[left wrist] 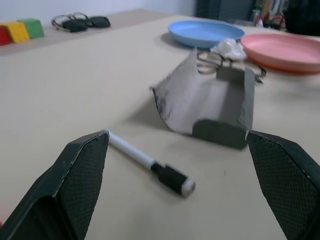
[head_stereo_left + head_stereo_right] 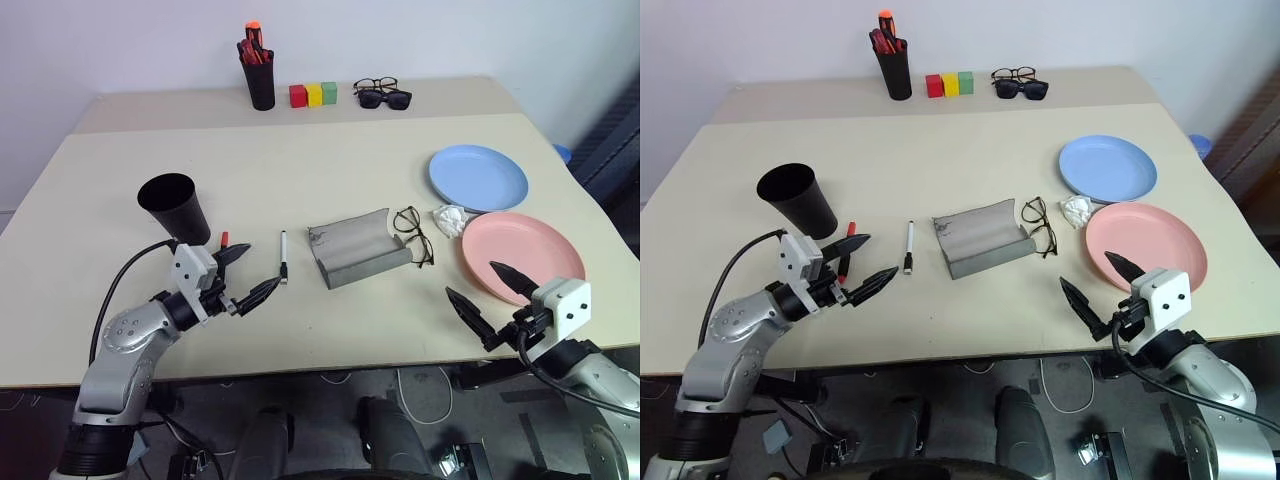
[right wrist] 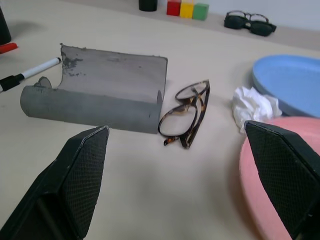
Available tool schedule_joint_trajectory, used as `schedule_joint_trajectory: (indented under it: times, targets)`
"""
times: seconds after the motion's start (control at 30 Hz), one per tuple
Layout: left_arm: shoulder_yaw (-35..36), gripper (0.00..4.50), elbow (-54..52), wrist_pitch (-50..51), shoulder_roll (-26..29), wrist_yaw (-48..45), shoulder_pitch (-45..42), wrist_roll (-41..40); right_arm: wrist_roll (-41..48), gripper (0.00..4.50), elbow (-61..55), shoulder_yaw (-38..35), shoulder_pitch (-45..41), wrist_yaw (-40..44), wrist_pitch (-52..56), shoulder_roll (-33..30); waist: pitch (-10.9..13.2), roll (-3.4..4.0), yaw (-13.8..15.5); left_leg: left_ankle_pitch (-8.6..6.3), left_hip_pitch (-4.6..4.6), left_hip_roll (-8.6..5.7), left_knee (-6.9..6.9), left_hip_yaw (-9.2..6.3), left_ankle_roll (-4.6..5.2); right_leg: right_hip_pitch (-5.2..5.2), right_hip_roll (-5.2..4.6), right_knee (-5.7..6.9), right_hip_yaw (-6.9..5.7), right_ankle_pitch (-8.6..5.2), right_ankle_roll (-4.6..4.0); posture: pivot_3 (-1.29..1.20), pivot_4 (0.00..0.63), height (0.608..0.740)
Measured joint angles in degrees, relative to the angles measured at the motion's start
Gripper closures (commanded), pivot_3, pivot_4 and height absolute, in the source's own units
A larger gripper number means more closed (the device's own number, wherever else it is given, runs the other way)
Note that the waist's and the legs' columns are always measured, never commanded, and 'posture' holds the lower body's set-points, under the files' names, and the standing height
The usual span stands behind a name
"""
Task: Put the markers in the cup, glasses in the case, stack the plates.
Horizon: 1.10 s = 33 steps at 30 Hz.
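Honestly, I'm taking the markers first, since the left gripper (image 2: 247, 274) is hovering right over them with its jaws spread wide and nothing in them. The white marker (image 2: 283, 256) is lying flat on the table (image 2: 300, 180) just ahead of the fingertips, and the red marker (image 2: 224, 239) is peeking out beside that hand, close to the foot of the cup (image 2: 176, 208).

I'm thinking the trick here is coming down across the white marker's barrel at mid-length, not along it, so it isn't rolling away when the jaws close. Then it's a short lift to the cup, which is standing upright with its mouth open, and I'd drop it in tip-down.

The right gripper (image 2: 487, 292) is also gaping wide and empty, hanging at the near edge of the pink plate (image 2: 522, 255).

Further out, the case (image 2: 355, 248) is lying open with the glasses (image 2: 414, 234) just beside it on the plate side. A crumpled white wad (image 2: 449, 219) is sitting between the glasses and the blue plate (image 2: 478, 177), so I'm watching that later.
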Motion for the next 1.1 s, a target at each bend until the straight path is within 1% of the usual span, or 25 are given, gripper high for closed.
schedule_joint_trajectory:
  times: [0.07, 0.13, 0.23, 0.3, 0.37, 0.43, 0.53, 0.6, 0.67, 0.77, 0.87, 1.03, 1.1]
  targets:
    - [0.0, 0.00, -1.7, 3.7, -1.1, 2.3, -1.5, -2.2, 0.6, 0.06, 0.0, 0.0, -1.8, 0.1, 1.1, -1.5, 0.0, 0.00, -0.1, 0.00, -0.01, 0.00, 0.00, 0.00, 0.00, 0.00, 0.00, 0.00, 0.00, 0.02, -0.03, 0.00, 0.150, 0.740]
    - [0.2, 0.00, -4.4, 10.9, -3.4, 7.1, -3.9, -7.0, 2.5, 0.06, -0.4, 0.3, -5.3, 1.0, 3.5, -3.8, 0.0, -0.01, -0.1, 0.00, 0.00, 0.00, 0.04, 0.00, 0.00, 0.02, 0.00, 0.02, 0.00, 0.03, -0.01, 0.00, 0.150, 0.740]
    - [0.7, 0.00, -8.0, 20.4, -4.9, 14.1, -5.8, -12.5, 6.1, 0.06, -3.8, 2.5, -8.2, 3.3, 7.4, -6.7, 0.0, -0.02, -0.1, 0.00, 0.05, 0.00, -0.04, -0.06, 0.00, 0.03, 0.04, 0.05, -0.01, 0.03, -0.01, 0.00, 0.150, 0.740]
    - [1.2, 0.00, -9.4, 26.6, -4.8, 19.5, -6.9, -13.7, 8.6, 0.06, -5.7, 4.3, -9.8, 4.5, 10.1, -8.4, 0.0, -0.01, -0.1, 0.00, 0.04, 0.00, -0.04, -0.07, 0.00, 0.03, 0.04, 0.06, 0.00, 0.04, -0.02, 0.00, 0.150, 0.740]
    - [1.7, 0.00, -10.1, 34.8, -3.1, 26.0, -7.9, -13.7, 12.3, 0.06, -7.7, 5.6, -11.3, 5.8, 13.6, -10.4, 0.0, -0.06, -0.1, 0.00, 0.02, -0.01, -0.02, -0.07, 0.00, 0.03, 0.04, 0.04, 0.00, 0.04, -0.02, 0.00, 0.150, 0.740]
    - [4.8, 0.00, -10.0, 41.4, -2.6, 30.0, -8.6, -16.0, 15.2, 0.06, -9.6, 6.6, -11.8, 7.4, 16.1, -12.1, 0.1, -0.13, -0.1, 0.00, 0.02, -0.01, -0.02, -0.07, 0.00, 0.03, 0.04, 0.04, 0.00, 0.03, -0.03, 0.00, 0.150, 0.740]
    - [7.9, 0.00, -9.9, 47.9, -2.5, 33.0, -10.6, -19.5, 17.6, 0.06, -10.3, 8.7, -14.1, 8.9, 18.4, -12.9, 0.2, -0.32, 0.1, 0.00, 0.00, -0.02, 0.05, -0.07, 0.00, 0.03, 0.04, 0.04, -0.01, 0.03, -0.03, 0.00, 0.150, 0.740]
    - [7.9, 0.00, -9.6, 52.0, -1.5, 33.7, -13.2, -20.6, 18.2, 0.06, -10.0, 9.6, -16.6, 9.7, 18.8, -13.0, 0.2, -0.37, 0.1, 0.00, -0.02, -0.03, 0.13, -0.07, 0.00, 0.05, 0.04, 0.05, -0.01, 0.04, -0.02, 0.00, 0.150, 0.740]
    - [7.7, 0.00, -8.7, 55.7, 0.1, 33.8, -15.8, -21.3, 18.5, 0.06, -9.3, 10.1, -19.1, 10.1, 18.9, -13.0, 0.2, -0.42, 0.0, 0.00, -0.01, -0.03, 0.14, -0.06, 0.00, 0.06, 0.04, 0.05, -0.01, 0.04, -0.02, 0.00, 0.150, 0.740]
    - [7.1, 0.00, -7.2, 59.7, 0.4, 34.1, -18.9, -21.4, 18.3, 0.06, -7.6, 10.8, -20.7, 10.6, 19.0, -13.0, 0.3, -0.46, 0.0, 0.00, -0.01, -0.04, 0.07, -0.07, 0.00, 0.05, 0.04, 0.03, -0.01, 0.06, -0.07, 0.00, 0.150, 0.740]
    - [4.4, 0.00, -4.1, 64.6, 1.3, 34.6, -22.7, -20.4, 17.3, 0.06, -6.5, 11.6, -21.9, 11.1, 19.0, -13.0, 0.3, -0.52, 0.0, 0.00, -0.03, -0.04, 0.02, -0.07, 0.00, 0.00, 0.04, 0.02, -0.01, 0.06, -0.06, 0.00, 0.150, 0.740]
    - [3.8, 0.00, -0.8, 69.9, -1.4, 36.8, -26.5, -18.0, 16.8, 0.06, -5.9, 11.7, -25.3, 8.6, 20.5, -12.9, 0.4, -0.60, -0.1, 0.01, -0.05, -0.05, 0.01, -0.07, -0.01, -0.03, 0.03, 0.01, -0.01, 0.07, -0.04, 0.00, 0.150, 0.740]
    - [3.8, 0.00, -0.8, 72.2, -2.4, 37.4, -28.0, -17.1, 16.8, 0.06, -5.9, 11.7, -26.5, 7.8, 21.2, -13.0, 0.4, -0.61, 0.0, 0.01, -0.05, -0.05, 0.00, -0.07, -0.01, -0.03, 0.03, 0.01, -0.01, 0.15, 0.12, 0.00, 0.150, 0.740]
